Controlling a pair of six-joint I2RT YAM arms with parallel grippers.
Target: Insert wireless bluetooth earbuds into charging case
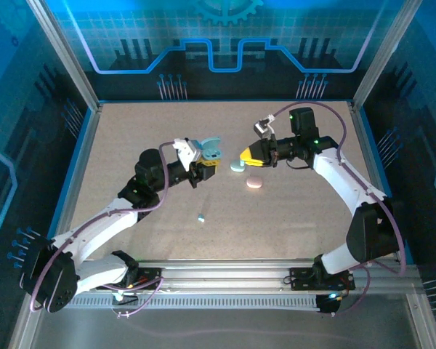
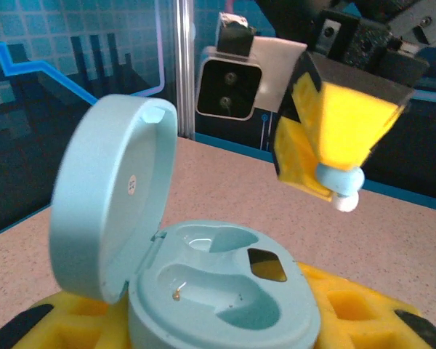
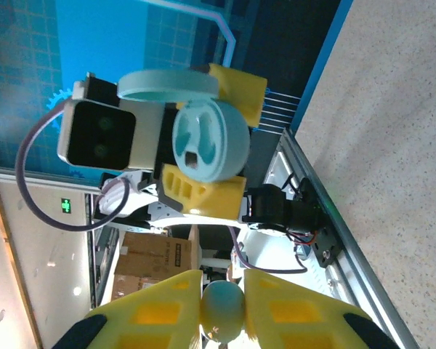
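A blue bud (image 2: 340, 182) is pinched at the tips of the right gripper (image 1: 245, 155), in the air beside the open case (image 2: 225, 287) — not over it yet. The left gripper (image 1: 205, 158) squeezes the case and holds it up. The bud could slip out, or go in crooked, since so little of it is held. The left wrist view shows two empty slots (image 2: 229, 302); the top view shows another bud (image 1: 201, 217) on the table (image 1: 305, 218).
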